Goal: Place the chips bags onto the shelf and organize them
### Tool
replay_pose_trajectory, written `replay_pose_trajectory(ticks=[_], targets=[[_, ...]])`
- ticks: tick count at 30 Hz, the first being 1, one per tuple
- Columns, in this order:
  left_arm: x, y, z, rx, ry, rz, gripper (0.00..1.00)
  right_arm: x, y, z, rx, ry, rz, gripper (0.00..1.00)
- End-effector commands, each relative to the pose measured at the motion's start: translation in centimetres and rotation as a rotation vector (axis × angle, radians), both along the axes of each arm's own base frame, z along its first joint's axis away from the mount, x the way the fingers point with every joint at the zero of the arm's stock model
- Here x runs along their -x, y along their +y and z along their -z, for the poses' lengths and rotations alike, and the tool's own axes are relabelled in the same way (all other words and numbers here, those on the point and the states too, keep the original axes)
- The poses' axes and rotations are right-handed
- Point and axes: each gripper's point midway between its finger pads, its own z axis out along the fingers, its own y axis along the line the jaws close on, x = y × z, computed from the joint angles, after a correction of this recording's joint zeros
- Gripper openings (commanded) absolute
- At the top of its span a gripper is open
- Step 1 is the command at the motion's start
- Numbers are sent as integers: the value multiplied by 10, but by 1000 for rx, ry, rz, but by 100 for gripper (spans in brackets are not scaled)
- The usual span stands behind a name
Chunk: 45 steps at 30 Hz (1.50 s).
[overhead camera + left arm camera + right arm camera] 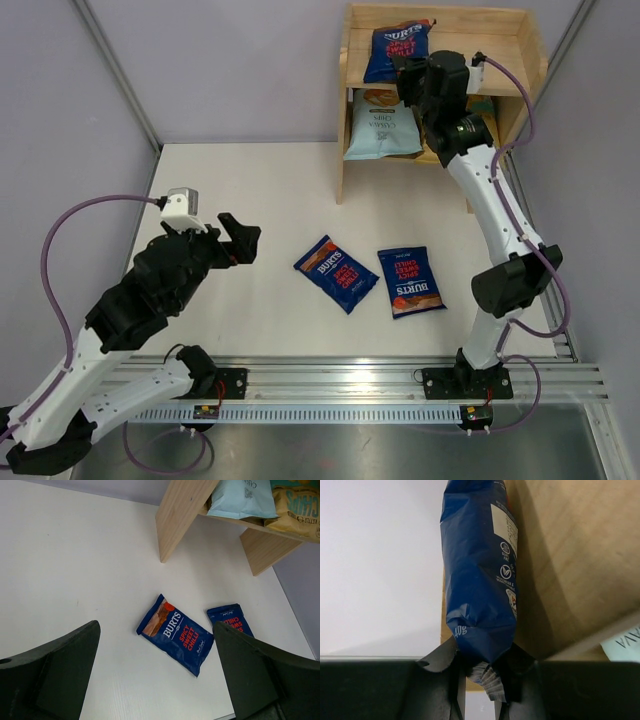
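The wooden shelf (495, 45) stands at the back right. My right gripper (412, 78) is shut on the bottom seam of a dark blue Burts bag (397, 48), which stands on the top tier. In the right wrist view this gripper (482, 672) pinches that bag (477, 580) between its two fingers. A light blue bag (382, 128) lies on the lower tier, with a yellow-gold bag (300, 507) beside it. Two more Burts bags (335, 272) (411, 281) lie flat on the table. My left gripper (238, 240) is open and empty, left of them (177, 635).
The white table is walled by grey panels at the back and sides. An aluminium rail (380, 385) runs along the near edge. The shelf's left side panel (182, 515) reaches down to the table.
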Motion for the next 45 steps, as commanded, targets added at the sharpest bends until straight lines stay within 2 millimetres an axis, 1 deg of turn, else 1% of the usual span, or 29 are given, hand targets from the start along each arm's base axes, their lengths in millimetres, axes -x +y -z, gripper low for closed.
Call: replay_pose_trajectory(ticks=[1, 2, 3, 4, 9, 12, 15, 16, 17, 18, 19, 20, 21, 22, 23, 25, 27, 30, 31, 32, 33, 36, 37, 38, 41, 42, 45], targets=[[-1, 6, 3, -15, -9, -25, 99, -10, 0, -10, 14, 13, 50, 18], [-1, 6, 4, -15, -8, -27, 99, -13, 0, -9, 21, 17, 56, 18], [-1, 8, 4, -12, -10, -29, 99, -19, 5, 3, 35, 48, 51, 18], [-1, 8, 5, -13, -9, -32, 99, -19, 8, -5, 31, 30, 43, 18], [1, 14, 4, -13, -16, -47, 99, -23, 28, -12, 79, 16, -10, 18], [3, 14, 5, -10, -12, -42, 99, -24, 38, -4, 126, 39, -45, 24], [4, 13, 8, -10, -4, -37, 99, -20, 36, 1, 184, 54, -46, 30], [4, 13, 9, -11, -2, -36, 99, -18, 36, 3, 200, 58, -48, 30], [4, 13, 9, -11, 1, -37, 99, -16, 31, 0, 235, 51, -37, 35], [4, 12, 11, -11, 3, -32, 99, -15, 31, 1, 250, 51, -40, 38], [4, 12, 11, -11, 5, -30, 99, -13, 31, 0, 271, 45, -45, 44], [4, 11, 12, -12, 6, -29, 99, -14, 29, 4, 325, 53, -47, 55], [4, 10, 13, -12, 9, -22, 99, -12, 27, -3, 343, 39, -45, 67], [5, 9, 14, -15, 12, -18, 99, -12, 27, -1, 369, 42, -50, 90], [5, 9, 14, -15, 14, -16, 99, -11, 23, 2, 427, 52, -43, 99], [6, 8, 17, -20, 20, -9, 99, -6, 12, -4, 487, 46, -16, 100], [6, 8, 19, -26, 26, -8, 99, -6, 4, -3, 520, 52, 0, 99], [7, 6, 21, -26, 31, 5, 99, -6, -1, -4, 559, 45, -22, 99], [6, 5, 20, -24, 29, 6, 99, -12, -2, 4, 576, 60, -39, 99], [7, 6, 21, -25, 31, 5, 99, -10, -6, 12, 609, 94, -41, 100], [6, 5, 23, -28, 34, 7, 99, -7, -8, 5, 622, 82, -37, 99], [5, 3, 25, -36, 41, 12, 99, -4, -15, 11, 679, 105, -30, 99], [5, 2, 26, -41, 42, 14, 99, 4, -19, -6, 681, 62, -11, 99], [4, 1, 27, -45, 47, 17, 99, 2, -18, 4, 691, 81, -21, 99], [2, -3, 31, -49, 54, 23, 99, 8, -15, -5, 681, 53, -39, 98], [2, -4, 32, -47, 55, 26, 99, 8, -13, -5, 677, 51, -45, 96], [1, -7, 34, -46, 59, 34, 99, 5, -7, -6, 650, 40, -65, 85]])
